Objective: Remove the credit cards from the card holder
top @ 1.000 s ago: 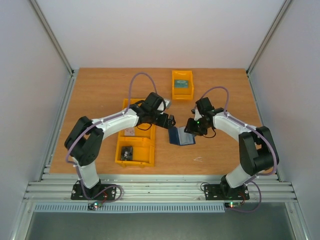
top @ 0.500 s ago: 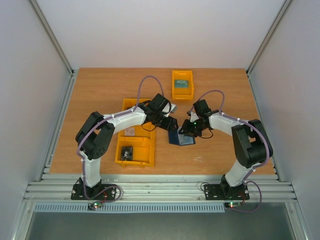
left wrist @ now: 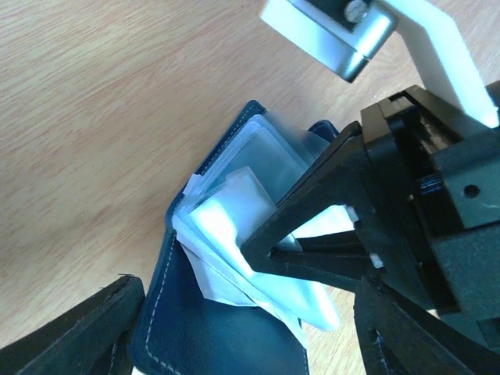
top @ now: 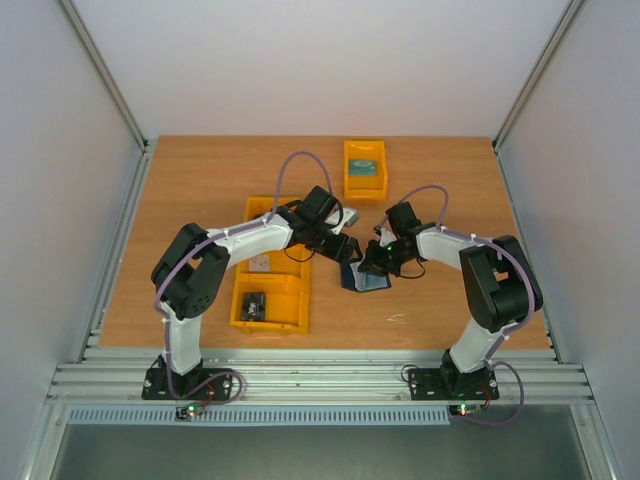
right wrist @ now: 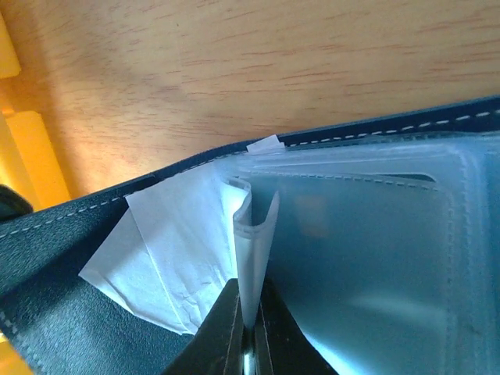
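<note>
Right gripper (right wrist: 248, 320) has shut onto a pale sleeve (right wrist: 254, 234) of the card holder (right wrist: 47, 266); left gripper (left wrist: 246, 312) gapes; no credit cards out

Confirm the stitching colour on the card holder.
White, on the navy card holder; right wrist view shows it best.

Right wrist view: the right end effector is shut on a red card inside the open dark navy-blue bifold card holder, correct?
No red card shows. The right end effector is shut on a pale translucent plastic sleeve inside the open dark navy-blue bifold card holder, as the right wrist view shows.
</note>
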Available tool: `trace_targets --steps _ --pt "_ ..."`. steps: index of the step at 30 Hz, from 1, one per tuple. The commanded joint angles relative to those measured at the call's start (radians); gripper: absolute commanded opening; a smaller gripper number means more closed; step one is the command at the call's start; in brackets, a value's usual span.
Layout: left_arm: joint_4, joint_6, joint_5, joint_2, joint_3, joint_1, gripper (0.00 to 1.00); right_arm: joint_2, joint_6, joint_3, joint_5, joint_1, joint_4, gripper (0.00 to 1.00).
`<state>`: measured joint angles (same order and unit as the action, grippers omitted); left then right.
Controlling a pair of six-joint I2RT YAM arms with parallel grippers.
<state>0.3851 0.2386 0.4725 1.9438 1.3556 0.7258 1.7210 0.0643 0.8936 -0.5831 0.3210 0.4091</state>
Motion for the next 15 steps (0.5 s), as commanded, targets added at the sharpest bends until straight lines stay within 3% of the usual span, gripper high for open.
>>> trace_targets --steps 1,8,15 --pt "-0.060 0.005 0.007 -0.030 -0.024 -0.019 0.78 -0.062 0.045 -0.036 0.007 -0.027 -0.012 0.01" --pt "-0.149 -0.020 0.121 -0.082 -0.066 -0.029 0.98 -0.212 0.049 -0.023 0.014 -0.039 0.056 0.01" --pt "-0.242 -0.035 0.217 -0.125 -0.106 -0.027 0.97 -0.333 0.019 0.029 0.040 -0.040 0.155 0.01"
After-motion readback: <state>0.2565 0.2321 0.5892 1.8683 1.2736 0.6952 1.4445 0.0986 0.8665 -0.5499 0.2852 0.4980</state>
